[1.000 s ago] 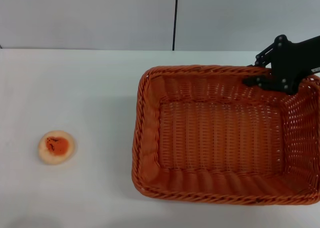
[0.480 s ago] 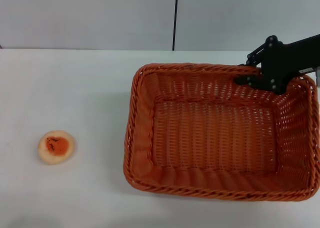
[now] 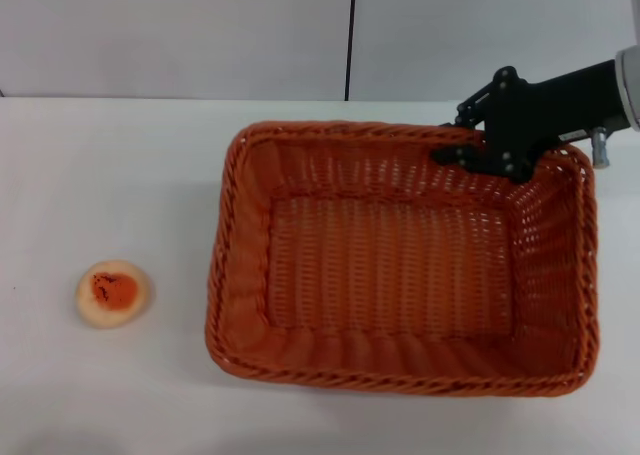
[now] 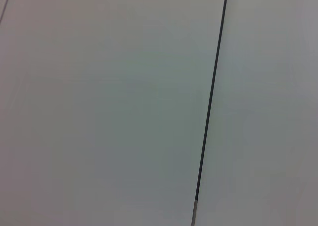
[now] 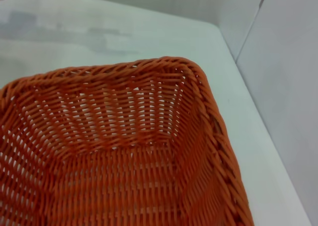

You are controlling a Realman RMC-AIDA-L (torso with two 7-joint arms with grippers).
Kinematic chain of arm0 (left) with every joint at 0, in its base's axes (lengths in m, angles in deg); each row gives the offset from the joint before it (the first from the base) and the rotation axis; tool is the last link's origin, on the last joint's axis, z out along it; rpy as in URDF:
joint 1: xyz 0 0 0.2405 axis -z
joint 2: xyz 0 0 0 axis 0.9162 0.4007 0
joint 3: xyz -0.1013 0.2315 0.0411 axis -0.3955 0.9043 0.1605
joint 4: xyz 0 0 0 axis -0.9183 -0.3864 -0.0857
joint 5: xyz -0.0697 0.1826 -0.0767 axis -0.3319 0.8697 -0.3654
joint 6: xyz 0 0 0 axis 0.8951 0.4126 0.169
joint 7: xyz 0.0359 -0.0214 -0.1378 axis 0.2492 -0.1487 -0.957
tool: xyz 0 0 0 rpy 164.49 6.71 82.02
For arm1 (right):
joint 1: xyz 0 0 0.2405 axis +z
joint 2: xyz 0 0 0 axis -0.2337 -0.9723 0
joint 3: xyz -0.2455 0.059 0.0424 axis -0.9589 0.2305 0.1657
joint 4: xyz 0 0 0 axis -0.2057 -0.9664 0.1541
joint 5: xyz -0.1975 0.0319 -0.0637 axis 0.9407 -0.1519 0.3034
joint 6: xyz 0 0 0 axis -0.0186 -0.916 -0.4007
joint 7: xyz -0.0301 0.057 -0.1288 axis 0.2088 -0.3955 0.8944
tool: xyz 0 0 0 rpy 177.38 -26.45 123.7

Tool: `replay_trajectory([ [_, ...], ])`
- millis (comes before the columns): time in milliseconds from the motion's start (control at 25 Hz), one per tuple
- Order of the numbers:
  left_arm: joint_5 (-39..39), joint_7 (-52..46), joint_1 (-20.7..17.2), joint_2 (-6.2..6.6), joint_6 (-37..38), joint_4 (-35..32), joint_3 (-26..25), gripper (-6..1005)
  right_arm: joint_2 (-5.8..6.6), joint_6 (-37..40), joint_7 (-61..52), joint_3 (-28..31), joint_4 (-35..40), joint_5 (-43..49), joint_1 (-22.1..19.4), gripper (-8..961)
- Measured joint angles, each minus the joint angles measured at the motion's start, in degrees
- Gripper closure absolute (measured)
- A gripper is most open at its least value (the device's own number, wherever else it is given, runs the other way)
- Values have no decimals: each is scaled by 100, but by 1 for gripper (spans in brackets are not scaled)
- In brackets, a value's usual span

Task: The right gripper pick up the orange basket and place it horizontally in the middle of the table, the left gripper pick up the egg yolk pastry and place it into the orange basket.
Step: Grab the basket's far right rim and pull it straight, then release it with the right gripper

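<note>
The orange basket (image 3: 395,260) lies with its long side across the white table (image 3: 130,175), right of centre in the head view, and it is empty. My right gripper (image 3: 454,136) reaches in from the right and is shut on the basket's far rim near its far right corner. One black finger is inside the wall, the other outside. The right wrist view looks down into a corner of the basket (image 5: 124,151). The egg yolk pastry (image 3: 113,293) sits alone at the near left of the table, well apart from the basket. My left gripper is out of view.
A pale wall with a dark vertical seam (image 3: 351,35) runs behind the table's far edge. The left wrist view shows only that wall and the seam (image 4: 211,107). Bare tabletop (image 5: 99,32) lies between the pastry and the basket.
My right gripper has slid the basket leftward across the table over both steps, towards the middle. The pastry has stayed where it was.
</note>
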Motion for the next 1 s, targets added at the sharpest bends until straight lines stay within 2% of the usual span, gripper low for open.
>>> replay_trajectory([
  [360,0,0,2,7,6,0,0,220,-13,-70,46,-203,-188,-36,129,763],
  [680,0,0,16,9,-5,-11,0,222,-120,-466,-30,-556,-195,1,70,737],
  [1000,0,0,-2,9,-5,-11,0,223,-145,-525,-55,-586,-110,-8,44,710],
])
